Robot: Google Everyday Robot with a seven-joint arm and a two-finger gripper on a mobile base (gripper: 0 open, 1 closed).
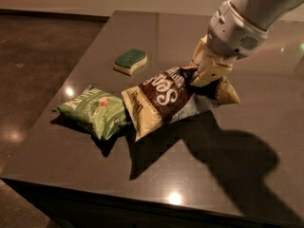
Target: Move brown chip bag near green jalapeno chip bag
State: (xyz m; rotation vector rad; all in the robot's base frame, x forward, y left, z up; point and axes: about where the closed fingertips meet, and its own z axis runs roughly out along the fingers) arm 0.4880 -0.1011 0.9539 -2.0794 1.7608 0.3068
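On table [156, 32] centre, brown chip bag [166, 96] lies tilted, one cream end touching green jalapeno chip bag [92, 110], other end in gripper [206, 75], letting go of it from above. Sponge [130, 61] sits behind both bags, apart.

The gripper [205, 74], letting go of the brown chip bag [166, 96], hid the part of the bag beneath it. Above it the arm [256, 13] ran off the top edge. Down to its left, the lettering on the green jalapeno chip bag [90, 109] was unreadable.

Cream plastic gripper [203, 76] releasing crinkly glossy brown chip bag [164, 96]; polished table [156, 37].
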